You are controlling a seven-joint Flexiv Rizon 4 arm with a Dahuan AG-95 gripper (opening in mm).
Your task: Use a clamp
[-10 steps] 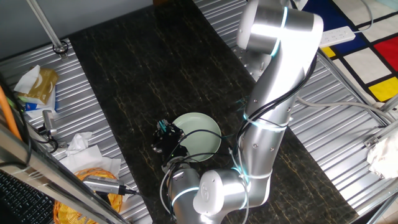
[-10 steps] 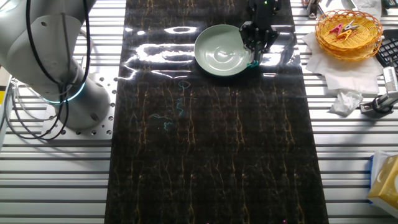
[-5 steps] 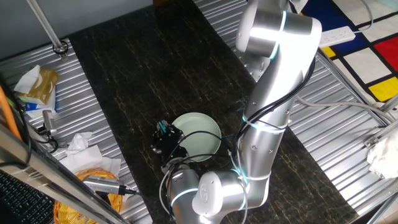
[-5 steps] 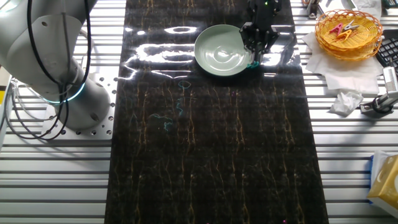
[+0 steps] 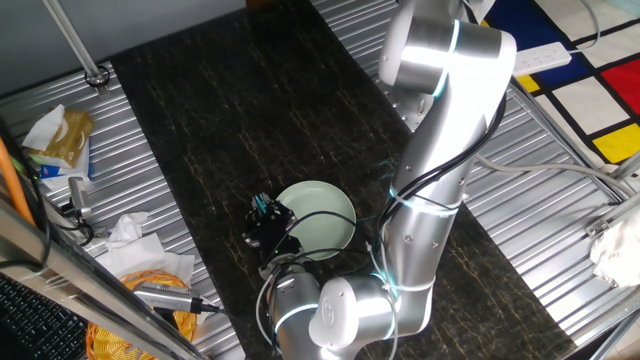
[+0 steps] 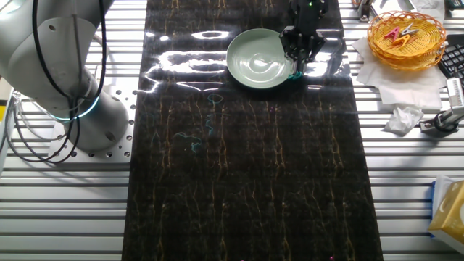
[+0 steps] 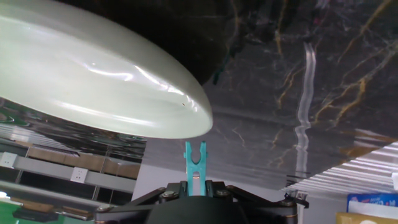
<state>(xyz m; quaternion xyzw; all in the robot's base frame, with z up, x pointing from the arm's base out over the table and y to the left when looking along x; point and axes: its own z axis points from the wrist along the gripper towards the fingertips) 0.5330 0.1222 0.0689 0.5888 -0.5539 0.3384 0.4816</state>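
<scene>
A small teal clamp sticks out from between my gripper's jaws in the hand view, its two prongs pointing toward the rim of the pale green plate. The prongs stand just short of the plate's edge, not touching it. In the other fixed view my gripper hangs over the right rim of the plate, and a bit of the teal clamp shows below it. In one fixed view the gripper sits at the plate's left edge with the teal clamp on top.
A wicker basket with coloured clips stands on white paper at the right. Crumpled tissue and a tool lie on the metal table beside the dark mat. The robot's base stands at the left.
</scene>
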